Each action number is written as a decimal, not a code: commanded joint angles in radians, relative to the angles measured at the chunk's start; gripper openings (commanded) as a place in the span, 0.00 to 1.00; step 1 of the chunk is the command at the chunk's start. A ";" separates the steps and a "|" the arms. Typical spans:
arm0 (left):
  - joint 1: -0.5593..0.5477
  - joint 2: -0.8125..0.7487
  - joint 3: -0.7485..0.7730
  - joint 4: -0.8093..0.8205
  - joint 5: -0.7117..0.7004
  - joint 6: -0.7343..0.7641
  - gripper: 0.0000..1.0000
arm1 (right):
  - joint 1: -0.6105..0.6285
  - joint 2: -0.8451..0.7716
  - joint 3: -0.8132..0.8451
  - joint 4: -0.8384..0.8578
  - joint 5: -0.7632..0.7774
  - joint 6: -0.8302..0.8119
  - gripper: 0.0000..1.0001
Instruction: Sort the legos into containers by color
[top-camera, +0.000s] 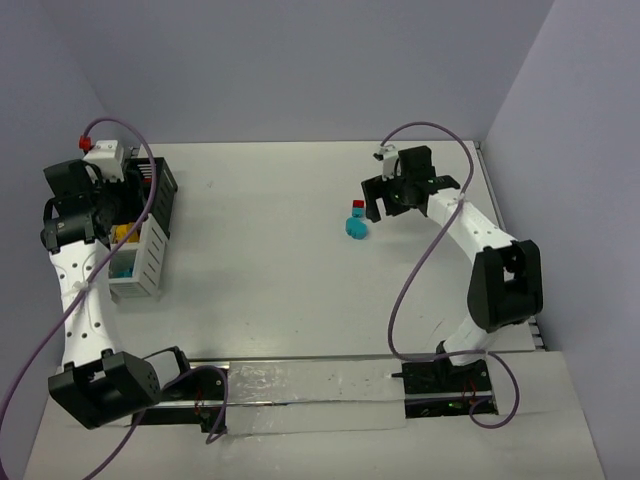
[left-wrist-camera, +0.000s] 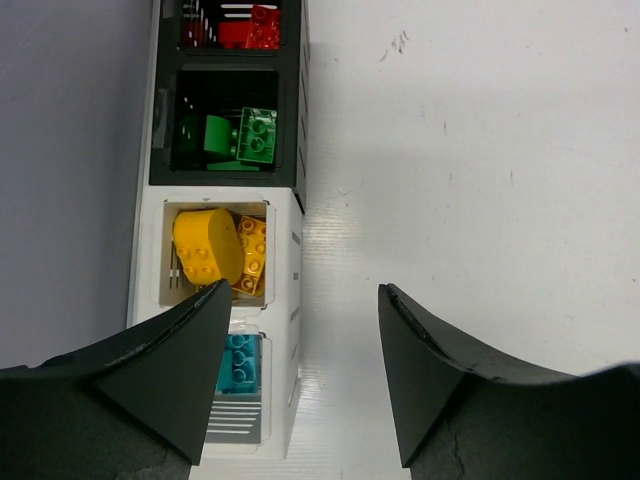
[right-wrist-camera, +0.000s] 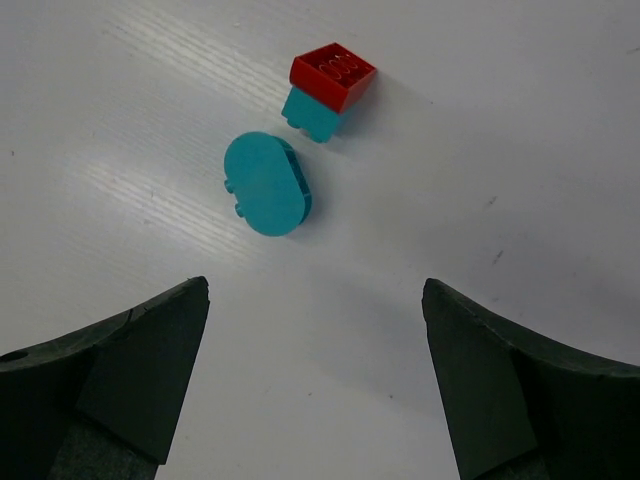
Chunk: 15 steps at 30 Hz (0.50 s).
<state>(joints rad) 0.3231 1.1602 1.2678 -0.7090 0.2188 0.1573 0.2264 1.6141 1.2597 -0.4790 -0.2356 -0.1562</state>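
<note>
In the left wrist view, a black container (left-wrist-camera: 300, 130) holds red legos (left-wrist-camera: 250, 30) and green legos (left-wrist-camera: 245, 135). The white container (left-wrist-camera: 285, 300) next to it holds yellow legos (left-wrist-camera: 215, 250) and a cyan brick (left-wrist-camera: 240, 360). My left gripper (left-wrist-camera: 305, 292) is open and empty above the white container's edge. In the right wrist view, a cyan rounded piece (right-wrist-camera: 268, 183) and a red brick (right-wrist-camera: 332, 72) stacked on a cyan brick (right-wrist-camera: 308, 115) lie on the table. My right gripper (right-wrist-camera: 315, 287) is open and empty, a little short of them.
In the top view the black container (top-camera: 163, 195) and white container (top-camera: 150, 262) stand in a row at the left under my left gripper (top-camera: 118, 205). The loose cyan piece (top-camera: 354, 227) and red brick (top-camera: 358, 205) lie beside my right gripper (top-camera: 385, 210). Walls enclose the table.
</note>
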 joint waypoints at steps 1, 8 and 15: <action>-0.016 0.013 0.032 0.029 0.016 -0.045 0.69 | 0.008 0.084 0.087 -0.032 -0.030 0.088 0.93; -0.020 0.029 0.031 0.035 0.033 -0.047 0.70 | 0.030 0.164 0.063 0.035 -0.076 0.040 0.89; -0.024 0.057 0.054 0.026 0.046 -0.031 0.70 | 0.067 0.203 0.019 0.137 -0.067 -0.042 0.88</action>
<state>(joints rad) 0.3061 1.2055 1.2687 -0.7067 0.2374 0.1310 0.2662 1.8011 1.2983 -0.4439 -0.2955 -0.1422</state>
